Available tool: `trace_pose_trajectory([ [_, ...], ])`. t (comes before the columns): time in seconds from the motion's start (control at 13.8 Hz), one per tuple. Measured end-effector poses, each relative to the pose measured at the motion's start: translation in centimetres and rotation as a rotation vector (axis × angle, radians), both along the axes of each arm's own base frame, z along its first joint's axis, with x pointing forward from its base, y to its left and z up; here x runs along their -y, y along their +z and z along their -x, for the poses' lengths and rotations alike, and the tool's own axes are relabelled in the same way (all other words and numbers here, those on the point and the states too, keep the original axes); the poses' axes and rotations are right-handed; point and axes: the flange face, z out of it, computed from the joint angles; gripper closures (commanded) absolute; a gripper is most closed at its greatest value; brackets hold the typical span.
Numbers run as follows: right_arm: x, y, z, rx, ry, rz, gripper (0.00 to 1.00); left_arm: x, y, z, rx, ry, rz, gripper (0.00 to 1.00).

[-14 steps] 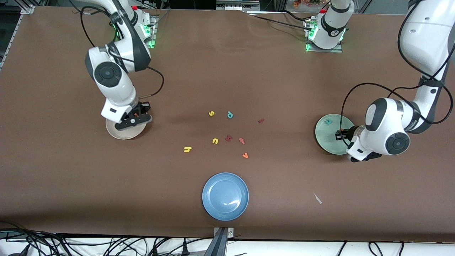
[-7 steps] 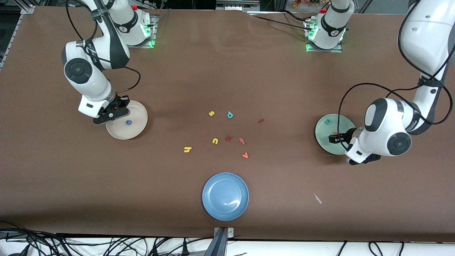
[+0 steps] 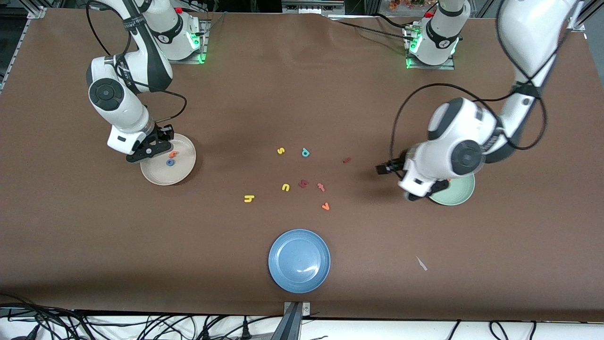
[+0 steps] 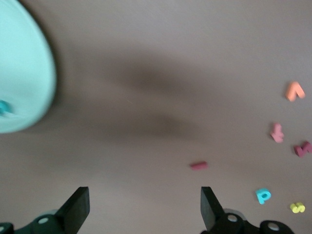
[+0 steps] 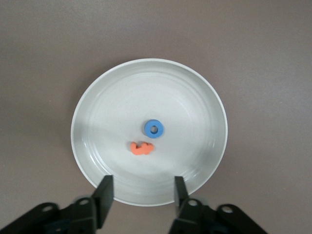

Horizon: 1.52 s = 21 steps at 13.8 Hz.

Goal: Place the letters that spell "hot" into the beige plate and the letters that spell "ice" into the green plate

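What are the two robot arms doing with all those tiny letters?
They sort foam letters into plates. The right hand hovers open over the cream-beige plate, where a blue ring o and an orange t lie. The left hand, open and empty, is over bare table beside the pale green plate. The yellow h and dark red i wait on the table.

Left arm hides most of green plate (image 3: pixel 460 196).

Open table (image 3: pixel 292 94) around loose letters (image 3: pixel 302 182)
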Motion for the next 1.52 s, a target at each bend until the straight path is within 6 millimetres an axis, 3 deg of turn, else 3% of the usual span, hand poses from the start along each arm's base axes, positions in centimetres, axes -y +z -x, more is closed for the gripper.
trace_pose_trajectory([
  [0.22, -0.1, 0.1, -0.1, 0.006, -0.015, -0.014, 0.24, 5.9, -3.2, 3.6, 0.034, -0.012, 0.011, 0.0],
  [0.36, -1.2, 0.6, -0.6, 0.051, -0.041, -0.073, 0.24, 8.6, -5.9, 6.3, 0.079, -0.022, -0.001, 0.01],
  [0.43, -2.9, 0.8, -1.1, 0.081, -0.038, -0.107, 0.24, 9.4, -7.2, 7.5, 0.11, -0.028, -0.015, 0.01],
  [0.51, -6.4, 0.7, -2.2, 0.116, -0.035, -0.147, 0.24, 10.0, -9.0, 8.9, 0.136, -0.034, -0.025, 0.05],
  [0.65, -10.6, -0.3, -4.4, 0.148, -0.061, -0.175, 0.24, 10.2, -11.1, 9.8, 0.17, -0.053, -0.074, 0.18],
  [0.8, -14.5, -1.5, -7.9, 0.173, -0.119, -0.204, 0.26, 10.4, -13.5, 10.5, 0.197, -0.06, -0.12, 0.37],
  [0.87, -16.1, -2.2, -9.5, 0.165, -0.165, -0.215, 0.26, 10.5, -14.3, 10.6, 0.205, -0.057, -0.127, 0.41],
  [1.09, -19.6, -4.8, -13.5, 0.112, -0.295, -0.204, 0.25, 10.8, -14.2, 10.2, 0.223, -0.038, -0.122, 0.49],
  [1.23, -21.0, -6.4, -14.9, 0.108, -0.341, -0.199, 0.25, 10.9, -13.7, 9.6, 0.235, -0.018, -0.118, 0.51],
  [1.52, -25.3, -10.2, -13.6, 0.111, -0.469, -0.181, 0.24, 10.8, -13.5, 9.2, 0.24, -0.003, -0.117, 0.55],
])
